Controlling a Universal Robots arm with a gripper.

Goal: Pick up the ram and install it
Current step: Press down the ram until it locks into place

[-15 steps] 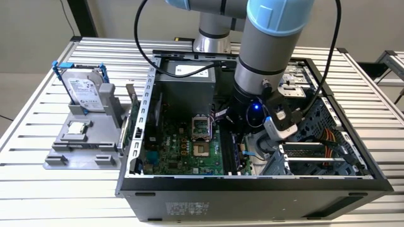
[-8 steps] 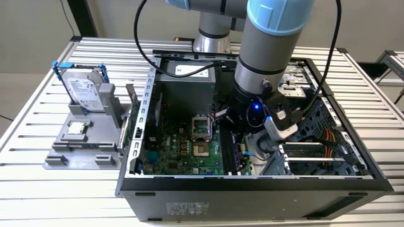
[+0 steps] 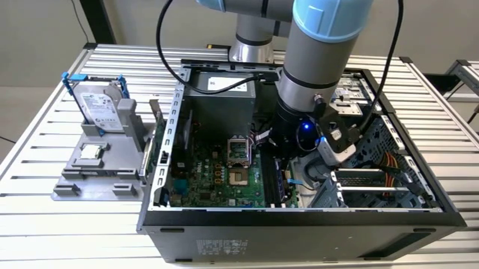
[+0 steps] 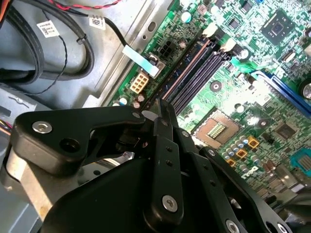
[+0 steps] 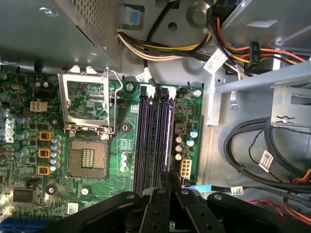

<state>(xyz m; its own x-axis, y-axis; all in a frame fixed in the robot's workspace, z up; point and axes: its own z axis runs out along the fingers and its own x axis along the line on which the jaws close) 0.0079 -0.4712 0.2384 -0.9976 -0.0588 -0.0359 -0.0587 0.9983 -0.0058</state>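
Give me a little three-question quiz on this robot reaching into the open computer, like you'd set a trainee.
1. True or false: the gripper hangs just over the black memory slots on the motherboard.
2. Where is the hard drive with blue rails?
A. lying on the motherboard
B. upright in the grey holder at the exterior view's left
C. in the gripper
3. Fill in: the metal lid of the processor socket beside the slots is flipped ____.

Key: 1 true; 2 B; 3 open.
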